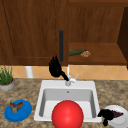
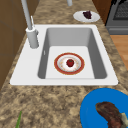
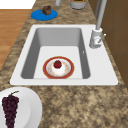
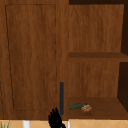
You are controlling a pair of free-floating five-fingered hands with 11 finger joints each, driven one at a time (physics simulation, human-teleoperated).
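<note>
Left robot hand (image 1: 55, 67) just below cabinet handle (image 1: 61, 45)

Left hand (image 1: 55, 67) raised, fingers spread straight, pointing up. Right hand (image 1: 106, 115) low at right, fingers curled downward, pose unclear.

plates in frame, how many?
3. A blue plate on the counter left of the sink, carrying brown food; a white plate to its right, with grapes, beside the right hand; a red-rimmed plate in the sink.
</note>
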